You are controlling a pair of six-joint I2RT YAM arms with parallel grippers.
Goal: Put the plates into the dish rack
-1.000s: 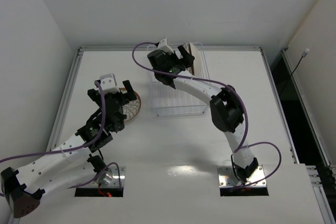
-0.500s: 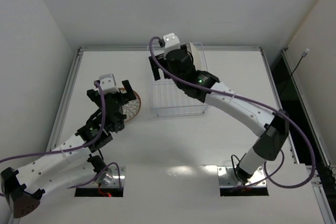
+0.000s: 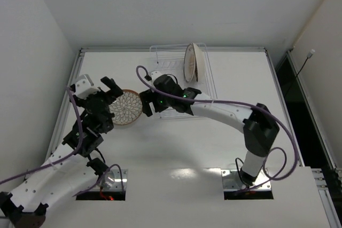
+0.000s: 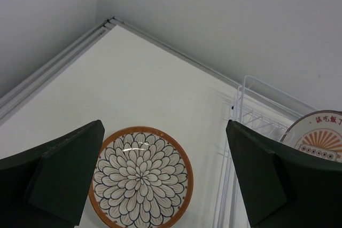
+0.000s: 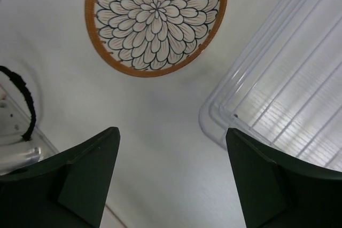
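Dish rack [image 3: 173,70] holds the sunburst plate [image 4: 320,140] upright; petal plate [image 3: 126,108] on table [image 3: 240,78]; left fingers [image 4: 59,169], right fingers [image 5: 85,169] spread, empty.

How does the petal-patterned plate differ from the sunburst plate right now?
The petal plate lies flat on the table, left of the dish rack; the sunburst plate stands on edge inside the rack. The petal plate is covered in dark-outlined white petals within an orange-brown rim; the sunburst plate has orange rays at its centre on white. Both are round.
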